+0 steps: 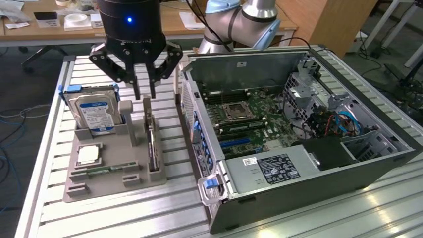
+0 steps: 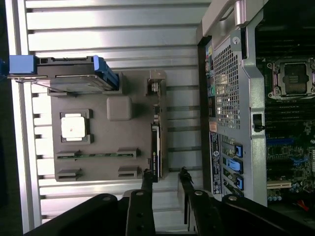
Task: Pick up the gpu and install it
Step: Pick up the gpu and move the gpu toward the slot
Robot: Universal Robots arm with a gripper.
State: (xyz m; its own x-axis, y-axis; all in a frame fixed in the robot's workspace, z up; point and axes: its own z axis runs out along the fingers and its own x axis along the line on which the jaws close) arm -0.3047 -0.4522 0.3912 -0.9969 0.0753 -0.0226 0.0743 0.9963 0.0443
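The gpu (image 1: 152, 144) stands on its long edge in a slot of the grey holder tray (image 1: 112, 186), to the exterior view's left of the open computer case (image 1: 297, 173). In the wrist view the gpu (image 2: 155, 147) shows edge-on as a thin dark strip. My gripper (image 1: 144, 94) hangs just above the card's far end. Its fingers stand apart with nothing between them, so it is open. In the wrist view the gripper (image 2: 166, 179) has one finger (image 2: 147, 179) close to the card's end.
The tray also holds a silver hard drive (image 1: 92, 113) in a blue bracket, a processor (image 1: 88, 154) and a narrow memory stick (image 1: 106, 170). The case lies open with its motherboard (image 1: 251, 119) showing. Everything rests on a slatted aluminium table (image 1: 46, 148).
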